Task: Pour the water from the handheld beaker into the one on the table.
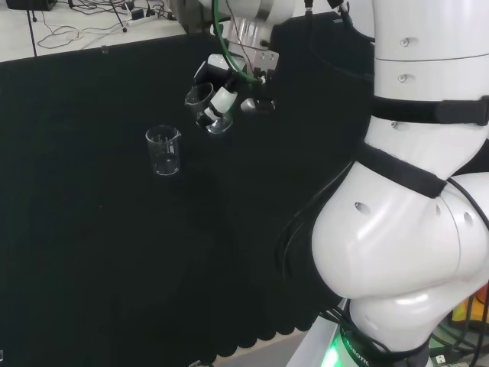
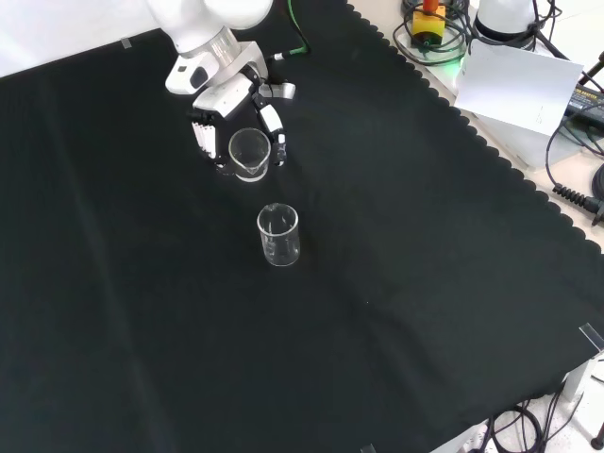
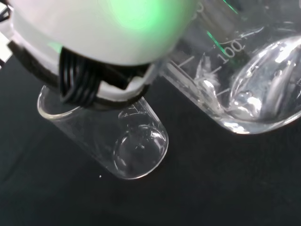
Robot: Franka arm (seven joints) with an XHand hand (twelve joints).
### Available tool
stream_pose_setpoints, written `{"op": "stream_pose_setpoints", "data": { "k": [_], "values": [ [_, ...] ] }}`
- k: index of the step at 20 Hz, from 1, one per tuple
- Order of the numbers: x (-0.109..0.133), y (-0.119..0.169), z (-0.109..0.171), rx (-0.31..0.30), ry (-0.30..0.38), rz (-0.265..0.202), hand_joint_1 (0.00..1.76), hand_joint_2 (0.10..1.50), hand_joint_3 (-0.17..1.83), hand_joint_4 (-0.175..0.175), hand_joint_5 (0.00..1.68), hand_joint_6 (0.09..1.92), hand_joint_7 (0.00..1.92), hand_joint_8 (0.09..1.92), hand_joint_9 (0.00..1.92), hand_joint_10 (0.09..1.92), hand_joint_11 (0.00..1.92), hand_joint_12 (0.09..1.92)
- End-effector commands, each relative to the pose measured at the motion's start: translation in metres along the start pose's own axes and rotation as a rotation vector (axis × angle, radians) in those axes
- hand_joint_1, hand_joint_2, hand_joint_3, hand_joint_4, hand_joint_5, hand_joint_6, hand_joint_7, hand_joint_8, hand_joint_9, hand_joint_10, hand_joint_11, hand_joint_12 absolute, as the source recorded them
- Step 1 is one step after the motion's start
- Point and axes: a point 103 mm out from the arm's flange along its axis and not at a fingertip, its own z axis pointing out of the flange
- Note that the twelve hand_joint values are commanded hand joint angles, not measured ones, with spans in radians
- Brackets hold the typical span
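**Held beaker tilted, mouth turned toward the beaker on the cloth**

Closest, in the wrist view: a clear glass wall with printed graduation marks, the held beaker (image 3: 244, 80), round-bottomed edge thick and glossy, with what looks like a little water pooled in the lower corner, though hard to be sure through the reflections. Just beyond it, past a blurred white part of the hand (image 3: 101, 37) with its black ribbed finger segment, the second beaker (image 3: 110, 136), seen from obliquely above, thin-walled, apparently empty, its base a bright ring against matte black.

Farther out, in the front view: fingers curled round the held beaker (image 2: 249, 154), pinching it from both sides, black pads against smooth glass. Tipped so the open mouth leans forward but still faces mostly up, presumably to bring the lip over the target. Held clear of the cloth, not resting.

Nearer the camera in that view, the table beaker (image 2: 278, 235), upright on the black cloth (image 2: 425, 283), small spout at the rim, a plain straight cylinder. Near the held one but apart, no contact.

From the head view: hand (image 1: 229, 88) high and right, table beaker (image 1: 163, 151) lower left, a visible gap between. Judged: tilt begun, pour alignment not yet complete.
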Motion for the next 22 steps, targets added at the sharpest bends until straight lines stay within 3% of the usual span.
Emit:
{"op": "stream_pose_setpoints", "data": {
  "k": [1, 4, 8, 22],
  "values": [
    [0.013, 0.008, 0.001, 0.108, -0.071, 0.01, 1.33, 0.47, 0.95, -0.175, 1.23, 0.76, 1.47, 0.61, 1.54, 0.67, 1.2, 0.79],
    [0.016, 0.009, 0.0, 0.139, -0.102, 0.028, 1.33, 0.47, 0.96, -0.175, 1.22, 0.77, 1.46, 0.63, 1.54, 0.67, 1.2, 0.79],
    [0.019, 0.009, -0.001, 0.175, -0.132, 0.044, 1.31, 0.58, 0.8, -0.175, 1.23, 0.78, 1.3, 0.74, 1.52, 0.69, 1.19, 0.79],
    [0.041, 0.003, -0.009, 0.242, -0.245, 0.089, 1.31, 0.6, 0.78, -0.175, 1.22, 0.79, 1.28, 0.77, 1.51, 0.71, 1.18, 0.78]
  ]
}}
